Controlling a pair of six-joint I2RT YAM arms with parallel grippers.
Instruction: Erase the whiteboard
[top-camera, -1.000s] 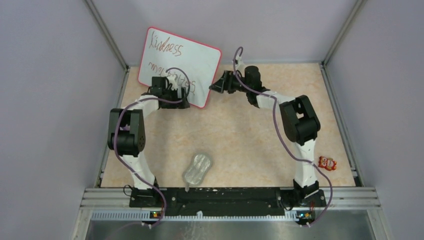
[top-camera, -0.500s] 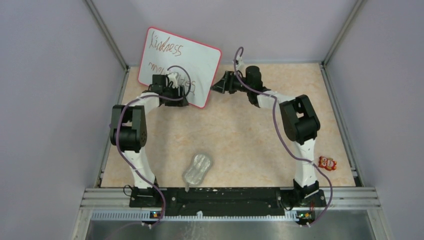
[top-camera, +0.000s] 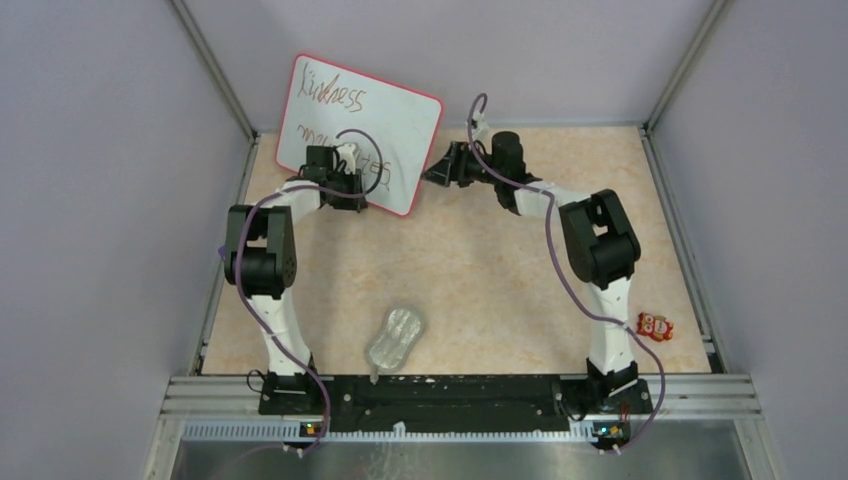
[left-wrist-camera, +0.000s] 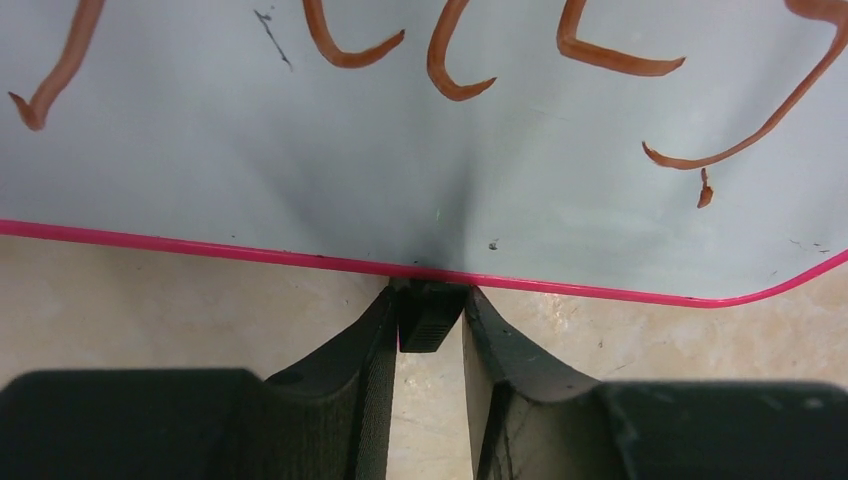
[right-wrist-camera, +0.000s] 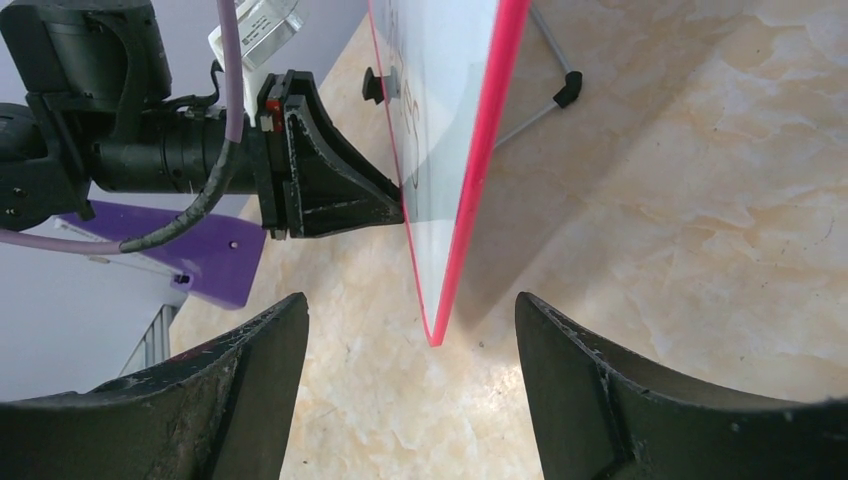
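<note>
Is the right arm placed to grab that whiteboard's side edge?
Probably yes: the right gripper is open, the whiteboard has its pink edge lined up with the gap, and nothing lies between.

The only writing I can make out is on the whiteboard (top-camera: 400, 115), which stands at the far left of the counter (top-camera: 480, 260). It is hand-lettered in red-brown marker. The top line (top-camera: 333, 93) looks like "Kindness", though the first letters are loose. The second line (top-camera: 312, 134) is partly hidden behind the left arm (top-camera: 322, 163); it seems to end in "-zes", and I cannot read the rest. Near the right edge of the counter lies a small red packet (top-camera: 655, 325) with white marks too small to read.
</note>
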